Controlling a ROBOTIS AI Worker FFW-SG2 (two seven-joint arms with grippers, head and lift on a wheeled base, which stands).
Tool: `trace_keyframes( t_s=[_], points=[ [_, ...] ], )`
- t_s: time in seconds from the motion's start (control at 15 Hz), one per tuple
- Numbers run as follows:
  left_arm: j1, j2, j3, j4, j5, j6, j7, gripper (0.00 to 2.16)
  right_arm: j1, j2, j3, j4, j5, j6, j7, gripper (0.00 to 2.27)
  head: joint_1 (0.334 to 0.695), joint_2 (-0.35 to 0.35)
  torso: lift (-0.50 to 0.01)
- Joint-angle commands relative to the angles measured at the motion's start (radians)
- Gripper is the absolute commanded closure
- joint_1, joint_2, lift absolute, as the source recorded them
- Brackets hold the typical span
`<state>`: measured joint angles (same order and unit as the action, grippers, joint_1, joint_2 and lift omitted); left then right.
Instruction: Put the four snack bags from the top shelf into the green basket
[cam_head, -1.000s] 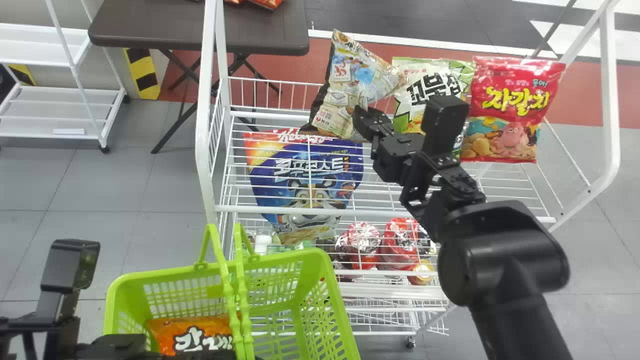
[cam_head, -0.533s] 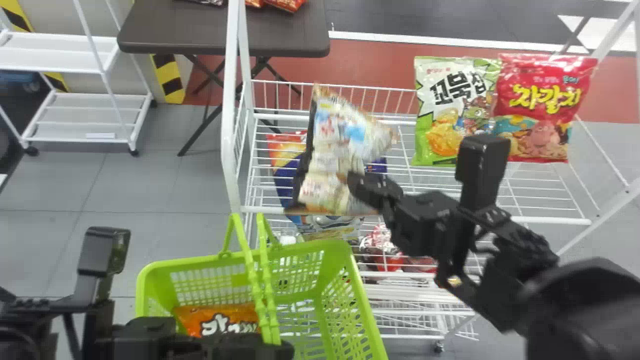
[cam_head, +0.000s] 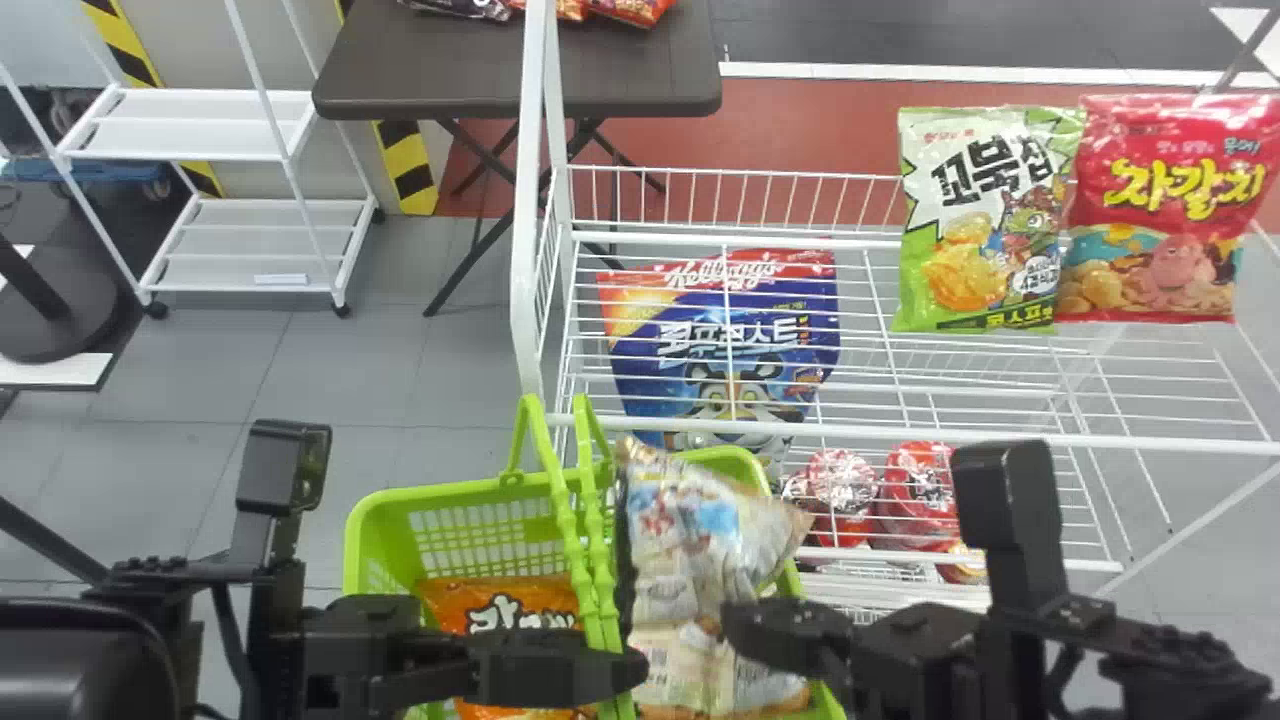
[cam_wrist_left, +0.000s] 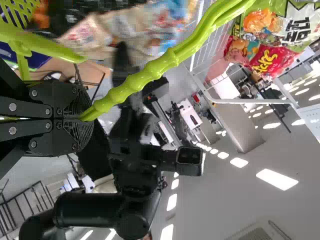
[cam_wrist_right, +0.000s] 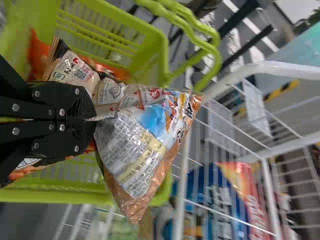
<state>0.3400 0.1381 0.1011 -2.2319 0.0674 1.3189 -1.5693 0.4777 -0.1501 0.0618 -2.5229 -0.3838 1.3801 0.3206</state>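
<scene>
Holding snack bag (cam_head: 690, 560) in right gripper (cam_wrist_right: 94, 119), nothing in left gripper (cam_wrist_left: 84, 118); swung from shelf (cam_head: 870, 432) to basket (cam_head: 440, 493), release likely next.

Korean print stood on: red bag (cam_head: 1165, 215), yellow | green bag (cam_head: 980, 225), black | blue bag (cam_head: 725, 345), white | orange bag (cam_head: 505, 595), white

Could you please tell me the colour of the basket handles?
The handles are bright lime green, best seen in the left wrist view.

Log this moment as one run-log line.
left gripper: shut, empty, by handle of green basket | right gripper: pinching crumpled snack bag over basket | orange bag: in basket | green bag, red bag: top shelf
</scene>
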Motion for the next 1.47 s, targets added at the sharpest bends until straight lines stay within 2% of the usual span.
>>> trace_keyframes(
  t_s=[0.0, 0.07, 0.13, 0.2, 0.47, 0.67, 0.73, 0.8, 0.87, 1.07, 1.13, 1.4],
  points=[
    [-0.001, 0.000, -0.004, 0.000, 0.002, 0.003, -0.011, 2.15, -0.011, -0.003, 0.053, 0.052, 0.037, 0.012, 0.000, 2.10, 0.695, 0.021, -0.006],
    [0.001, 0.000, -0.006, 0.000, 0.003, 0.003, -0.011, 2.15, -0.011, -0.003, 0.058, 0.056, 0.049, 0.003, -0.002, 1.68, 0.695, 0.029, -0.006],
    [0.002, 0.000, -0.006, 0.000, 0.003, 0.003, -0.011, 2.15, -0.011, -0.003, 0.056, 0.056, 0.052, -0.009, -0.002, 0.62, 0.695, 0.036, -0.006],
    [0.005, 0.000, -0.008, 0.001, 0.003, 0.003, -0.011, 2.15, -0.013, -0.003, 0.052, 0.056, 0.051, -0.025, -0.002, 0.00, 0.695, 0.038, -0.006],
    [0.016, 0.000, -0.009, 0.003, 0.002, 0.000, -0.011, 2.15, -0.013, -0.002, 0.015, 0.035, 0.029, -0.104, 0.028, 0.06, 0.695, 0.036, -0.006],
    [0.031, 0.001, -0.001, -0.003, 0.003, 0.000, -0.011, 2.15, -0.045, 0.010, -0.154, -0.022, 0.023, -0.187, 0.014, 0.08, 0.695, 0.011, -0.006],
    [0.036, 0.001, -0.001, -0.005, 0.003, 0.000, -0.011, 2.15, -0.094, 0.014, -0.227, -0.014, 0.025, -0.200, 0.006, 0.08, 0.695, -0.016, -0.006],
    [0.037, 0.001, -0.001, -0.005, 0.005, 0.000, -0.011, 2.15, -0.145, 0.014, -0.290, 0.024, 0.037, -0.206, 0.003, 0.08, 0.695, -0.098, -0.006],
    [0.037, 0.000, -0.003, -0.005, 0.003, 0.000, -0.011, 2.15, -0.189, 0.012, -0.335, 0.079, 0.046, -0.261, 0.005, 0.08, 0.695, -0.150, -0.006],
    [0.039, -0.002, -0.020, -0.006, 0.005, 0.000, -0.011, 2.15, -0.324, 0.007, -0.389, 0.285, 0.157, -0.451, 0.003, 0.08, 0.695, -0.274, -0.006],
    [0.044, -0.002, -0.023, -0.008, 0.005, 0.000, -0.011, 2.15, -0.369, 0.006, -0.402, 0.352, 0.174, -0.460, 0.005, 0.09, 0.695, -0.337, -0.006],
    [0.060, -0.002, -0.023, -0.009, 0.009, -0.006, -0.011, 2.15, -0.528, 0.009, -0.401, 0.625, 0.276, -0.549, 0.018, 0.09, 0.695, -0.350, -0.006]
  ],
)
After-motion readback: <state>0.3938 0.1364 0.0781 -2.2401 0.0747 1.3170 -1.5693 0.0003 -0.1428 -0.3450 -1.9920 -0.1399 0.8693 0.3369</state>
